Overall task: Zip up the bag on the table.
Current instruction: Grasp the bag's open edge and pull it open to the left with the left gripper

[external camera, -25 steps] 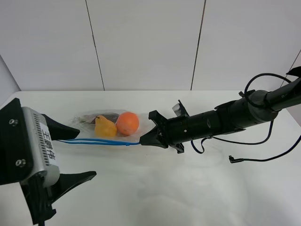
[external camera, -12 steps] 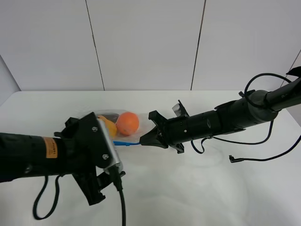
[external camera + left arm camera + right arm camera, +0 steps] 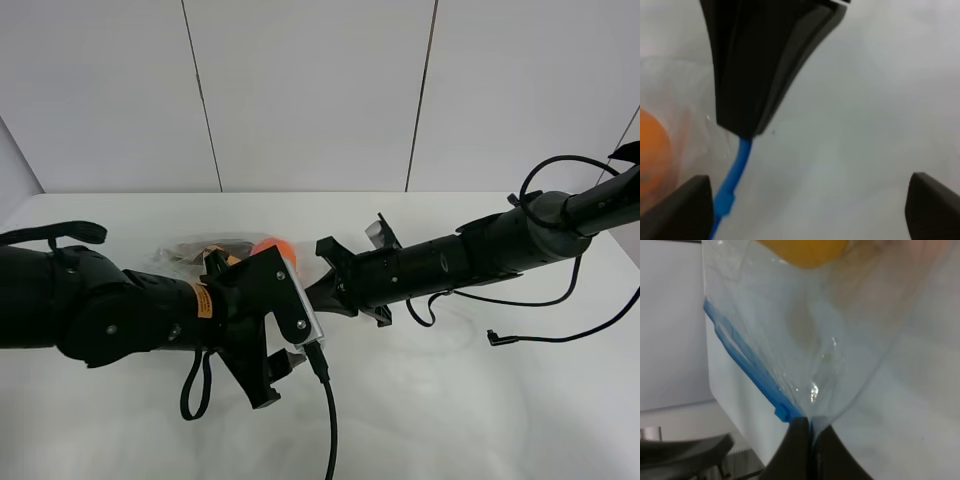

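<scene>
**Centre first, then slide**

The bag [image 3: 805, 340] lies on the counter [image 3: 450, 400], its zip-end corner pinched tight in the right tool [image 3: 810, 432]. The left tool [image 3: 807, 207] gapes wide just beside that corner, holding nothing. The blue zip strip [image 3: 737, 165] runs close by one finger [image 3: 680, 210], so centre it before nipping lightly. Room is tight here; bare counter shows past the bag's far end.
</scene>
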`<state>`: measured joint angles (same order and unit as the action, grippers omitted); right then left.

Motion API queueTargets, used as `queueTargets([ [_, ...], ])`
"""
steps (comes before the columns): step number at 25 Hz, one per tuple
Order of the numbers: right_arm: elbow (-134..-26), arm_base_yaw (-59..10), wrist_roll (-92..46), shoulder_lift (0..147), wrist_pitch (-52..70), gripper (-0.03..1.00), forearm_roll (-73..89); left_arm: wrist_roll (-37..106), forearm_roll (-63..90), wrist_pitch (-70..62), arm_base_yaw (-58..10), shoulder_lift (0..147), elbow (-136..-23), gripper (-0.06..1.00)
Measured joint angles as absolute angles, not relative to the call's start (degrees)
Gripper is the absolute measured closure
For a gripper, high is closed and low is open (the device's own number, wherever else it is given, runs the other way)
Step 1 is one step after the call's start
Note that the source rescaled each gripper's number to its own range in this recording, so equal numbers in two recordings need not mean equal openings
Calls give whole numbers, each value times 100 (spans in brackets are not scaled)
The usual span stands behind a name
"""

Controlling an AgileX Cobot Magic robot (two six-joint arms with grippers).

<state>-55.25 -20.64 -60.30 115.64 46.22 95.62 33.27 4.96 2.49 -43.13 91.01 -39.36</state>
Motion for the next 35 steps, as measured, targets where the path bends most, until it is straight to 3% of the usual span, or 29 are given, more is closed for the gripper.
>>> queueTargets([
  [6,-5525,-2064,-5966,11564,4928,97,9562,3765,496,534,-4270,9407,-3936,-6],
  [14,-5525,-2064,-5961,11564,5033,97,9549,3909,496,734,-3517,9608,-3942,-6],
  [21,-5525,-2064,-5961,11564,5035,97,9543,3913,496,898,-3417,9612,-3942,-3],
  [28,-5525,-2064,-5961,11564,5035,97,9543,3908,496,905,-3417,9612,-3942,21],
  [35,-5534,-2064,-5961,11564,5035,97,9608,3908,496,992,-3417,9614,-3942,74],
])
